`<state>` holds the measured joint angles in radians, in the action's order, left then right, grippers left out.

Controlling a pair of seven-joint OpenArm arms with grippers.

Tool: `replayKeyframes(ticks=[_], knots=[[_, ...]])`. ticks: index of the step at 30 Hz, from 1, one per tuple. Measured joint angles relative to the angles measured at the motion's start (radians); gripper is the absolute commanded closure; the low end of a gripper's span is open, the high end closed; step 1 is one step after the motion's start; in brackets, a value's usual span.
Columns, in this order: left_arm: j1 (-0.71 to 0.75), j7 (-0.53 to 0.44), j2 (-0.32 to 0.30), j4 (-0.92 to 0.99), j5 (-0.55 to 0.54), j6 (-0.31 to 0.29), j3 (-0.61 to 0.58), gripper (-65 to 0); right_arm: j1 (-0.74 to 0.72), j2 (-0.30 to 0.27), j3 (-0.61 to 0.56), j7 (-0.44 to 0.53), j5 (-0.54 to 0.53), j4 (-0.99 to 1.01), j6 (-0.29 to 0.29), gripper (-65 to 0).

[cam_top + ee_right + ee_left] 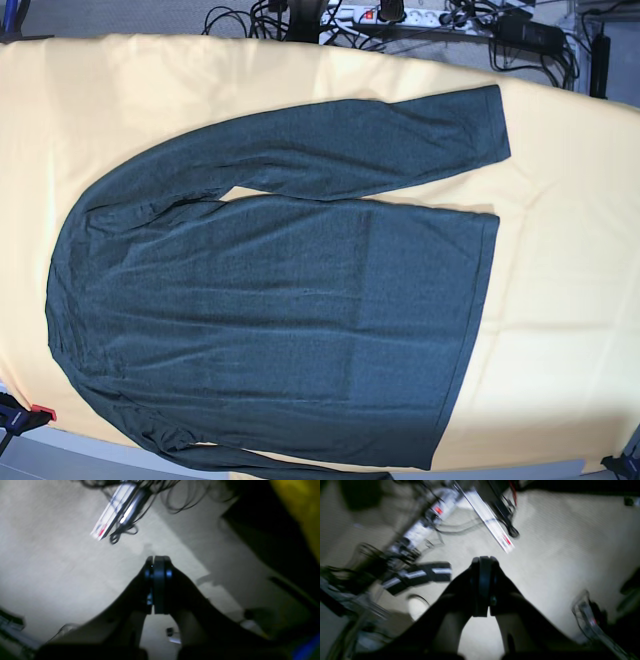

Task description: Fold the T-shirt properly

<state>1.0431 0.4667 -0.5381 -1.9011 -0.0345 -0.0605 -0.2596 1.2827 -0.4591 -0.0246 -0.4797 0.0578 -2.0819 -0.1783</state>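
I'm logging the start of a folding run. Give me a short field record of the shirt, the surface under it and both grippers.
garment: T-shirt, dark blue, long sleeves, spread flat and unfolded
upper sleeve: stretched out along the body, cuff near the hem end
lower sleeve: partly cut off by the picture's bottom edge
surface: pale yellow tablecloth
left gripper: jaws shut, holding nothing, over the floor
right gripper: jaws shut, holding nothing, over the floor
folding: not yet begun

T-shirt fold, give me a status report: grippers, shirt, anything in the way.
Left gripper shut, empty. Right gripper shut, empty. T-shirt spread flat, unfolded, on the yellow tablecloth. Nothing on the shirt.
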Motion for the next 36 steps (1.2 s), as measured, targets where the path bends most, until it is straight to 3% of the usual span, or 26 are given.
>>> replayKeyframes(ticks=[3, 8, 15, 18, 21, 28, 32, 36], knots=[[0.049, 0.010, -0.011, -0.096, 0.006, 0.000, 0.080, 0.0, 0.013, 0.000, 0.087, -0.014, 0.000, -0.091, -0.016, 0.0], [0.099, 0.023, -0.010, -0.215, -0.038, -0.066, 0.212, 0.0, 0.006, 0.000, 0.203, -0.068, -0.063, -0.212, -0.032, 0.0], [0.104, 0.024, -0.010, -0.316, -0.103, -0.103, 0.386, 0.0, 0.011, 0.002, 0.319, -0.003, -0.111, -0.262, -0.012, 0.0], [0.100, 0.025, -0.010, -0.360, -0.107, -0.179, 0.432, 0.0, 0.013, 0.002, 0.367, 0.001, -0.111, -0.262, -0.016, 0.0], [0.057, 0.023, -0.014, -0.379, -0.109, -0.217, 0.459, 0.0, -0.006, 0.003, 0.409, 0.003, -0.112, -0.262, -0.056, 0.0], [-0.092, 0.023, -0.147, -0.379, -0.060, -0.221, 0.469, 0.0, -0.183, 0.006, 0.446, 0.016, -0.115, -0.261, -0.072, 0.0], [-0.158, -0.008, -0.225, -0.379, -0.025, -0.317, 0.467, 0.0, -0.277, 0.005, 0.446, 0.023, -0.111, -0.261, -0.121, 0.0], [-0.201, -0.067, -0.324, -0.377, -0.018, -0.408, 0.467, 0.0, -0.330, -0.002, 0.446, 0.027, -0.115, -0.261, -0.125, 0.0]])
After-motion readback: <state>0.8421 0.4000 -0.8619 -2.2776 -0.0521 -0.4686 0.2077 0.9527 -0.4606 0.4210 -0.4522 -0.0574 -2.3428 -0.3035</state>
